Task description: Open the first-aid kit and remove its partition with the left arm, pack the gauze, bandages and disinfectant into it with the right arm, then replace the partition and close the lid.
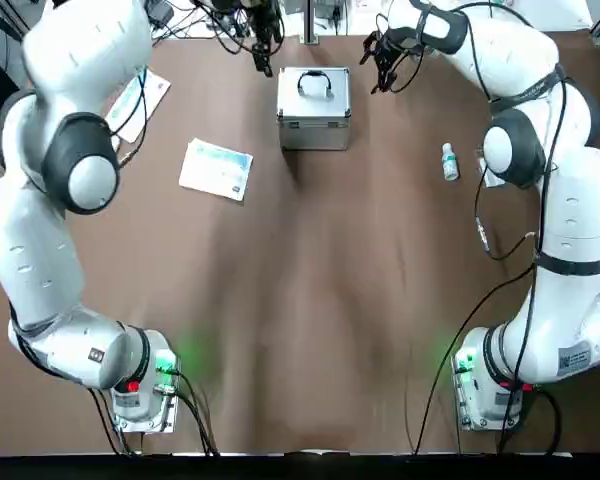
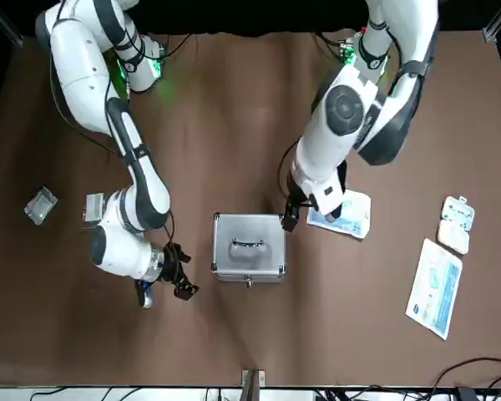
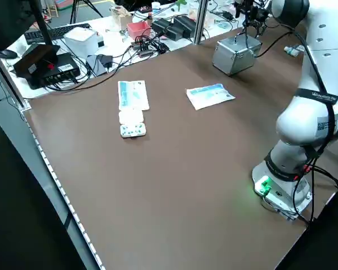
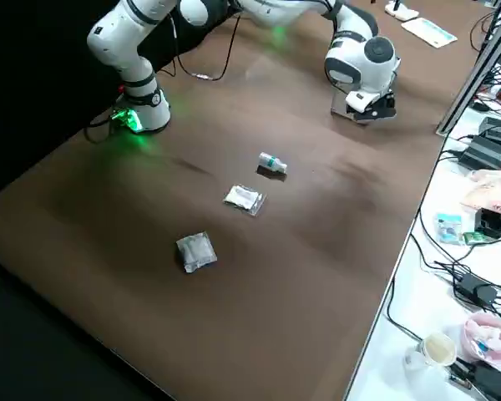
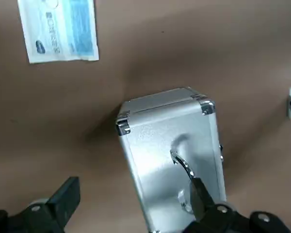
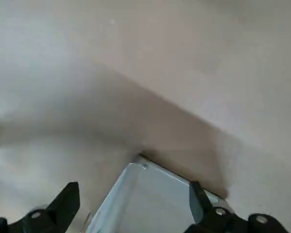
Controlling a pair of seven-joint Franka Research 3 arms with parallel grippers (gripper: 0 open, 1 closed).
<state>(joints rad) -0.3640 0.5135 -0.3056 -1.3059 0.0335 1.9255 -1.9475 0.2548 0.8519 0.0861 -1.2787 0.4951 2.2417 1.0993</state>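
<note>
Here, well in from the worktop's right edge, the disinfectant (image 1: pixel 449 162) lies on its side. Farther off, by the far edge, the case (image 1: pixel 314 108) stands with its lid (image 2: pixel 249 242) down, the spread-fingered left gripper (image 2: pixel 290 215) and right gripper (image 1: pixel 383 62) flanking it, neither grasping anything.

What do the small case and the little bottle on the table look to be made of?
The case looks like brushed silver metal, probably aluminium, with shiny corner caps and a wire handle. The bottle looks like white plastic with a greenish label; its finish is too small to judge.
</note>
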